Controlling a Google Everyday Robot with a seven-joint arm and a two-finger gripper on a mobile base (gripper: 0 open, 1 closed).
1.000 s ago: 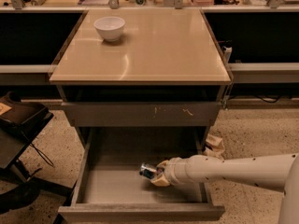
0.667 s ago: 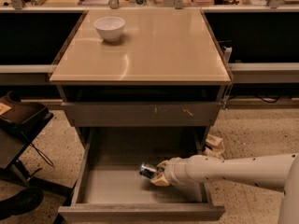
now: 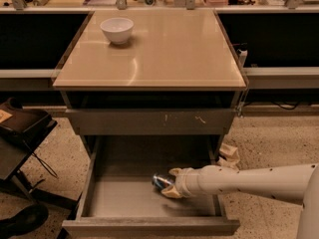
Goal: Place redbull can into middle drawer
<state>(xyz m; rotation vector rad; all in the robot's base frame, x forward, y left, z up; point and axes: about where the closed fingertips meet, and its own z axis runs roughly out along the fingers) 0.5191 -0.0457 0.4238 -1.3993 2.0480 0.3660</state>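
Note:
The middle drawer (image 3: 119,195) is pulled open below the cabinet, a wide grey tray with a smooth floor and a plain front. My gripper (image 3: 168,182) reaches into it from the right on a long white arm. Its tan fingers (image 3: 171,192) sit around the redbull can (image 3: 160,181), which lies on its side low over the drawer floor, shiny end facing left. The fingers are opening around the can.
A white bowl (image 3: 117,30) stands on the tan countertop (image 3: 164,54) at the back left. A closed grey drawer front with white scratch marks (image 3: 149,121) sits above the open drawer. A dark chair (image 3: 20,133) stands at the left.

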